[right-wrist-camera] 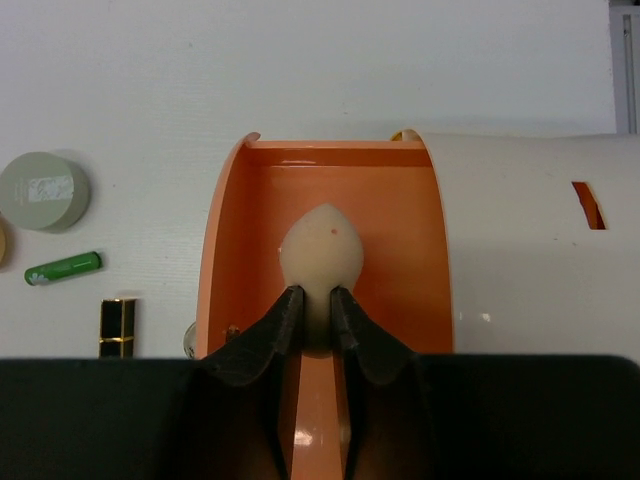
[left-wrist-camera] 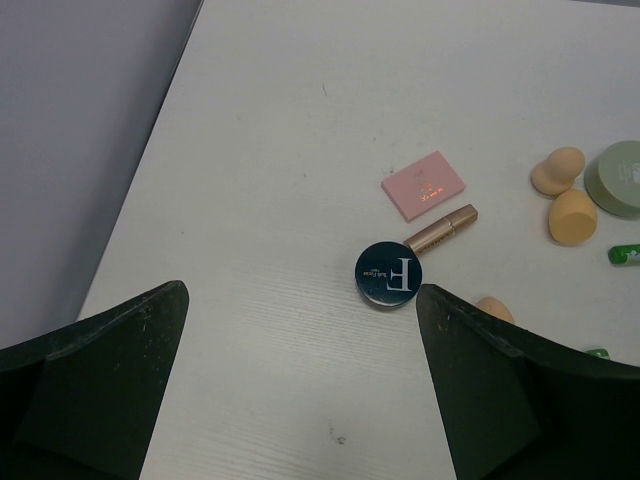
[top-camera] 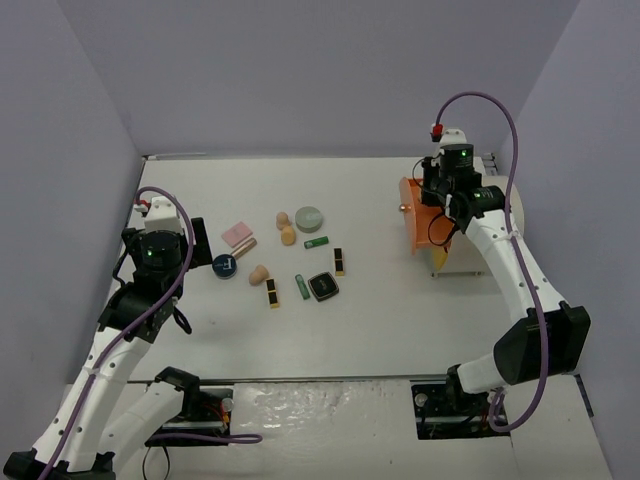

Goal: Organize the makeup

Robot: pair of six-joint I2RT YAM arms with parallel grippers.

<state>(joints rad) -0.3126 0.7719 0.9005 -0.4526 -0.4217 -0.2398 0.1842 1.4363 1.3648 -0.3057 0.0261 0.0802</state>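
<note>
R gripper [right-wrist-camera: 318,298] pinching a pale sponge [right-wrist-camera: 322,240] inside the open orange drawer [right-wrist-camera: 400,250] — drop-off step, I'd say. Next: let go, back out. L gripper [left-wrist-camera: 300,295] spread wide, near blue compact [left-wrist-camera: 388,275].

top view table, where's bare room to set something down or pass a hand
Free: the wide strip between the black compact and the near edge of the table; the back strip beyond the green compact; the gap between the lipstick and the orange drawer. Crowded: pink palette across to that lipstick. The right gripper pinches a pale sponge in the drawer.
</note>
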